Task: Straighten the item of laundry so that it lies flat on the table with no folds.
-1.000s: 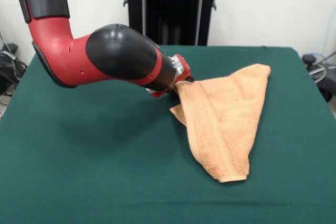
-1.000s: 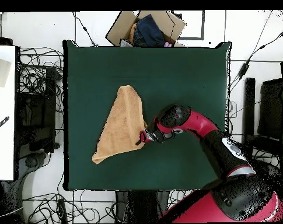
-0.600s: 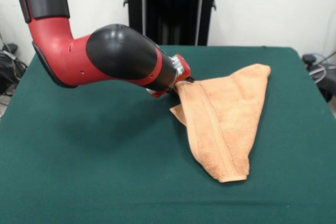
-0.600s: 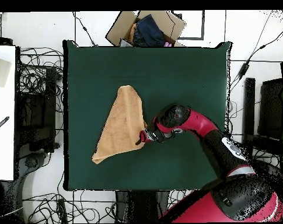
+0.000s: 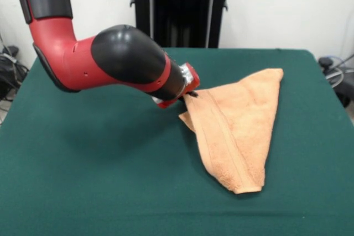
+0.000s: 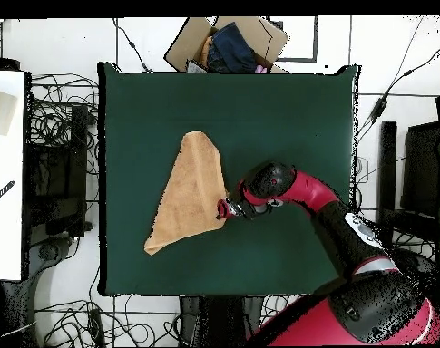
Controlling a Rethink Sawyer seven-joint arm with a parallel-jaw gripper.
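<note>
Compared with a second ago, the gripper (image 5: 191, 93) sits slightly lower in the front view, and the towel (image 5: 235, 131) corner it holds has followed, so the cloth's upper edge now runs tauter toward the far-right tip. Elsewhere the towel's outline is nearly unchanged.

Towel: peach-orange terry, folded over itself into a rough triangle, not flat. In the front view one tip points toward the table's (image 5: 99, 181) far right corner, one rounded tip lies toward the near edge, and the third tip is lifted at the gripper. A woven band runs along the fold from the gripper end down to the near tip. A small flap of a lower layer pokes out just under the held corner.

In the overhead view the towel (image 6: 189, 195) lies in the table's (image 6: 287, 118) left half, well clear of all edges.

Gripper (image 6: 223, 209): jaws clamped on the towel's corner; the fingers themselves are mostly hidden by cloth and wrist. The red and black arm (image 5: 121, 59) reaches in low over the table's middle.

Off the table: an open cardboard box (image 6: 225, 43) holding dark cloth beyond one edge, and cables (image 6: 60, 118) on the floor.
</note>
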